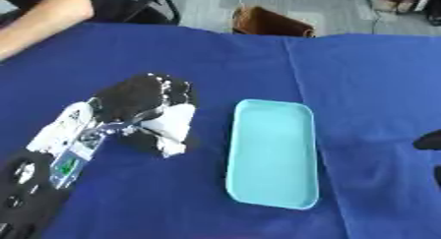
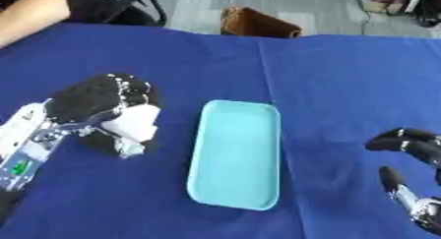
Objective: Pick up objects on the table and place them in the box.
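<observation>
Light-blue shallow plastic box [image 1: 272, 154] lies empty; left hand [image 1: 142, 112], fingers curled round a white object [image 1: 172, 125], must carry it rightward.

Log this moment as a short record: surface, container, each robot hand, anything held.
surface: blue cloth over the table
container: light blue tray, shallow, nothing in it
left robot hand: left of the tray, fingers curled over a white object
right robot hand: right edge, fingers open, nothing held
white object: cannot tell what it is
</observation>
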Robot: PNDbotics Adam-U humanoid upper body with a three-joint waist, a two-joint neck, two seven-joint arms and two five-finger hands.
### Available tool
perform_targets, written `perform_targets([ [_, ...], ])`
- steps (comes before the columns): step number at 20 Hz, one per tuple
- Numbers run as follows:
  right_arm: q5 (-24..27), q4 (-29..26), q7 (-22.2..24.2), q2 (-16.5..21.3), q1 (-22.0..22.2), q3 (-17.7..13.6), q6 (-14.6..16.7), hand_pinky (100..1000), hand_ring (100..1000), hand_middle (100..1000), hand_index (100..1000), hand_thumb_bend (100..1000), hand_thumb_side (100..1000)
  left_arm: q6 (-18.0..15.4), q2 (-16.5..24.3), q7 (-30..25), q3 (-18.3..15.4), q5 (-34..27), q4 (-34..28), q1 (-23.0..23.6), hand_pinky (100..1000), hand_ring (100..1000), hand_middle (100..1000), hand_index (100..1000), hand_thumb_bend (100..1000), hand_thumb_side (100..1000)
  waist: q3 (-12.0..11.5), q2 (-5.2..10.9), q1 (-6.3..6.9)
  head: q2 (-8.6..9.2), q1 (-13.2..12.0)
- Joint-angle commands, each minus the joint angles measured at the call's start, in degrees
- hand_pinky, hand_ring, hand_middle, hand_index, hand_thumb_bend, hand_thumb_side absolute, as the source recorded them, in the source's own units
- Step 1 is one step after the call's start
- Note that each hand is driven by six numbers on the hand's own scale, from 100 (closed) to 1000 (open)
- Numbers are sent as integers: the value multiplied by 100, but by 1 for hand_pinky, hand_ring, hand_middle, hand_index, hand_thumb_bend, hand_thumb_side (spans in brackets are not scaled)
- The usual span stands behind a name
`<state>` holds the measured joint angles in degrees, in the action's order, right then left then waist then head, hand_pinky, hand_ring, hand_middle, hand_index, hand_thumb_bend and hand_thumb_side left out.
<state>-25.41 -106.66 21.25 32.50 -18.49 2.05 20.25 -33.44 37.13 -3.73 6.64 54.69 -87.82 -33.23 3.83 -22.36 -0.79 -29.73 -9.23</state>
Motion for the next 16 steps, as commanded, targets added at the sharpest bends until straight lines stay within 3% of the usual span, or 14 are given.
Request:
perform_targets([
  [1,24,-109,-2,40,-72,-54,-4,703,714,712,811,100,835,17,80,154,40,250,349,44,160,287,499,625,352,522,32,19,-40,93,-58],
  [2,23,-110,-3,37,-74,-55,-5,703,714,712,811,100,834,28,68,286,32,242,357,32,100,100,297,379,306,271,33,15,-43,87,-58],
  [3,23,-110,-3,36,-76,-55,-6,703,714,711,811,100,834,51,65,454,26,225,360,27,100,100,150,228,256,100,32,13,-45,84,-61],
  [5,22,-111,-4,37,-76,-55,-7,703,714,712,811,100,834,109,66,855,37,164,355,34,100,100,100,111,206,100,31,14,-46,75,-66],
  [7,20,-110,-8,38,-70,-60,-10,703,714,712,811,100,834,108,71,1101,92,52,376,76,100,100,100,100,145,100,26,22,-43,62,-60],
  [9,14,-104,-8,40,-59,-59,-12,702,714,711,811,100,834,27,82,965,177,-61,408,132,100,100,100,100,100,100,13,41,-35,40,-54],
  [16,5,-93,-13,35,-30,-62,-17,702,714,712,811,100,833,-213,137,-242,242,-803,121,204,100,100,100,100,100,156,-14,93,-20,24,-17],
])
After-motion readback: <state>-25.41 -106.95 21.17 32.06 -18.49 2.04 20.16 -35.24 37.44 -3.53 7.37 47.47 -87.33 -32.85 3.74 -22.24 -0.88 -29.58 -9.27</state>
